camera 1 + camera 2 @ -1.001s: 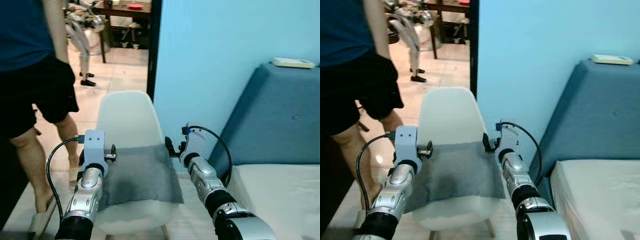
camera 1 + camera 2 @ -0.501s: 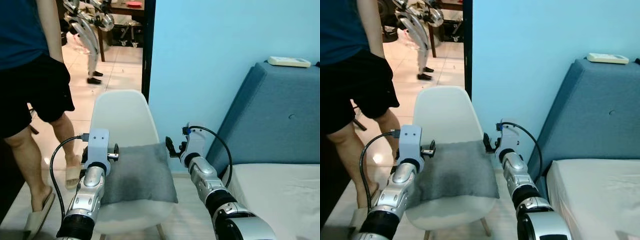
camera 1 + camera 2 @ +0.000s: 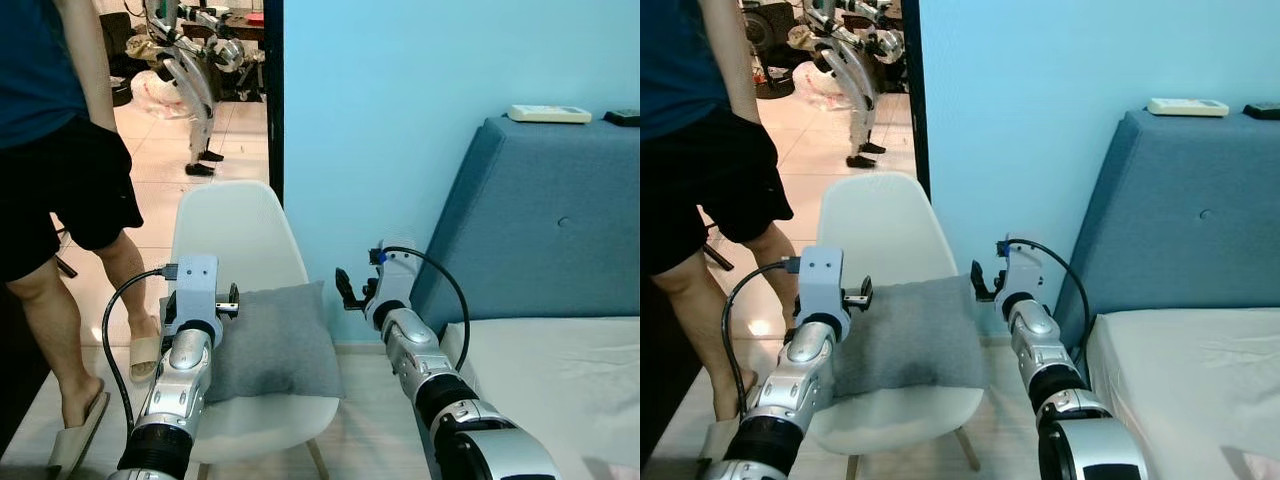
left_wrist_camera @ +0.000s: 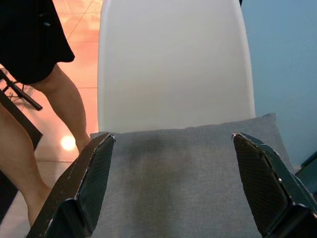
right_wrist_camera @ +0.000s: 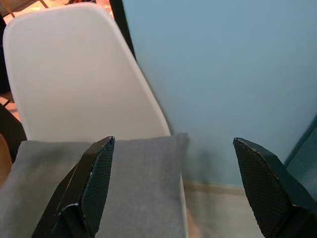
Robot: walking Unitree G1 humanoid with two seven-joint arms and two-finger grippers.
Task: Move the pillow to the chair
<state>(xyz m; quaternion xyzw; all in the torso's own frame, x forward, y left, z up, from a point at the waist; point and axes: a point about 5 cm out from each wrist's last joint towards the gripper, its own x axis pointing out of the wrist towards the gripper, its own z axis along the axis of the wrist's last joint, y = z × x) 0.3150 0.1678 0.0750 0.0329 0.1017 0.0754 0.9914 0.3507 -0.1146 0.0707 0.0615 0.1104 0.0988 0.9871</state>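
Grey pillow [image 3: 268, 340] lies on the white chair [image 3: 232, 235] seat, overhanging its near right edge. Left gripper [image 4: 173, 183] and right gripper [image 5: 171, 186] hover spread wide, released. Risk: a retreating finger could snag the overhang and drag the pillow off.

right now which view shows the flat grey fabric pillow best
The right eye view: the grey fabric pillow lies nearly whole on the white plastic chair. The left eye view shows the same, partly behind the left arm. Both wrist views catch only part of it.
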